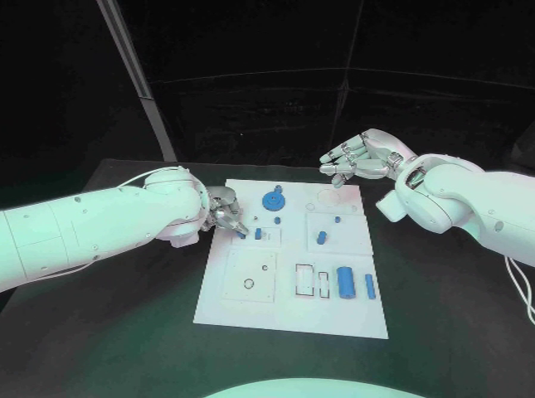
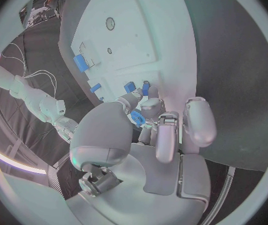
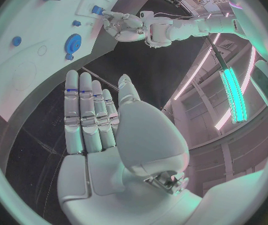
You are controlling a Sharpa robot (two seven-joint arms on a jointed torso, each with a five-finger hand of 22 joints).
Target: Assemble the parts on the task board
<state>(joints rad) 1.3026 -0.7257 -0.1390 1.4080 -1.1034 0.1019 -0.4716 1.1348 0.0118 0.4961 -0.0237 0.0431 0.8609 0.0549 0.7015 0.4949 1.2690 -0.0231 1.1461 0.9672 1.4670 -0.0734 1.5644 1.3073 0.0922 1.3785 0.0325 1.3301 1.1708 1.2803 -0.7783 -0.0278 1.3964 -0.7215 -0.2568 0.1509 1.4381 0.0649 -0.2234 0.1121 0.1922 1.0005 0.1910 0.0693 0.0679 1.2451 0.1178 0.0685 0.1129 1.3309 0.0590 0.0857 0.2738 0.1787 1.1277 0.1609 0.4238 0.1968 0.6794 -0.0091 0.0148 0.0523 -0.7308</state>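
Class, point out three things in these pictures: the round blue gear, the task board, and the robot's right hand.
round blue gear (image 1: pixel 274 200), head view, its centre.
task board (image 1: pixel 291 319), head view, bare near edge.
right hand (image 1: pixel 361 156), head view, middle of the hand.

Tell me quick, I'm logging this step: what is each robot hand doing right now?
Left robot hand: pinching a small blue part at the task board.
Right robot hand: open, fingers extended, holding nothing, above the board's far edge.

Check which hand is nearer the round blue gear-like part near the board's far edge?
Left. The left hand sits at the task board's left edge, just beside and below the round blue part. The right hand hovers beyond the board's far right corner, farther off.
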